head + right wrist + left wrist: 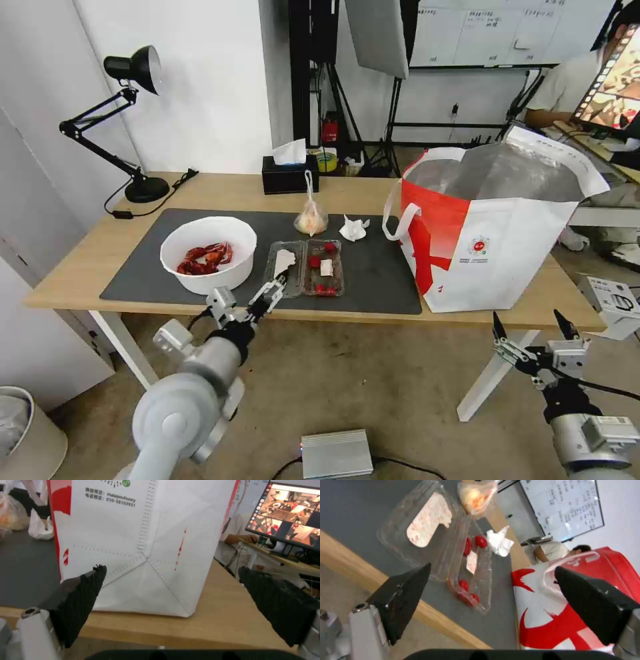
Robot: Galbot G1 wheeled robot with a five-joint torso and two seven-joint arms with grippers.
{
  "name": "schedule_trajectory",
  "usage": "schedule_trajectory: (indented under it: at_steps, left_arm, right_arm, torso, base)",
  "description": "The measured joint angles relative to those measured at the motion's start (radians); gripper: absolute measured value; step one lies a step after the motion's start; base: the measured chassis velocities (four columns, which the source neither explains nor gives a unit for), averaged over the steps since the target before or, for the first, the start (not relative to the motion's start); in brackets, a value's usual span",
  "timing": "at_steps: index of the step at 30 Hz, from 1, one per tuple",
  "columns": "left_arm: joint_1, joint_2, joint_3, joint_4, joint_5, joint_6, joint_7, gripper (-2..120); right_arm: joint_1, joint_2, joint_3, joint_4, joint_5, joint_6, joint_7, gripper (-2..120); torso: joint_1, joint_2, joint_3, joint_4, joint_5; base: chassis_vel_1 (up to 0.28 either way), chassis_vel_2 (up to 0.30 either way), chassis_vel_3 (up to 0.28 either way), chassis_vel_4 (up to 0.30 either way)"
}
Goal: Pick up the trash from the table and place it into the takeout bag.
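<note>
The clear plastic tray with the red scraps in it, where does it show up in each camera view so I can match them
Head view: the clear plastic tray lies open on the dark mat, near the table's front edge, just past the left gripper.
Left wrist view: the tray lies just beyond the open fingers.
Right wrist view: not in it.
Shared landmark: the takeout bag.

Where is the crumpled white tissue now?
In the head view the tissue lies on the dark mat, between the knotted bag and the takeout bag.
</note>
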Motion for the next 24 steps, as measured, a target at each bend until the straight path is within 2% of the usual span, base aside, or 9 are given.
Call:
schedule_trajectory:
  at_steps: [2, 9, 16, 24]
  left_arm:
    - [-0.034, -0.016, 0.014, 0.011, -0.027, -0.019, -0.054, 100]
    - [-0.099, -0.066, 0.026, 0.051, -0.062, -0.032, -0.120, 100]
    - [-0.101, -0.119, 0.030, 0.092, -0.063, -0.032, -0.135, 100]
    - [-0.112, -0.140, 0.038, 0.147, -0.052, -0.035, -0.128, 100]
  right_arm:
    - [0.000, 0.003, -0.001, -0.001, -0.007, 0.000, 0.000, 100]
    - [0.001, 0.013, -0.006, -0.008, -0.020, 0.000, -0.001, 100]
    - [0.001, 0.020, -0.006, -0.017, -0.026, 0.000, -0.001, 100]
    - [0.007, 0.024, -0.006, -0.030, -0.027, 0.000, 0.000, 100]
  torso:
    - [0.000, 0.000, 0.000, 0.0001, 0.0000]
    - [0.000, 0.000, 0.000, 0.0000, 0.0000]
    - [0.000, 0.000, 0.000, 0.0000, 0.0000]
    - [0.000, 0.000, 0.000, 0.0000, 0.0000]
  base:
    - [0.000, 0.000, 0.000, 0.000]
    - [0.000, 0.000, 0.000, 0.000]
    - [0.000, 0.000, 0.000, 0.000]
    - [0.000, 0.000, 0.000, 0.000]
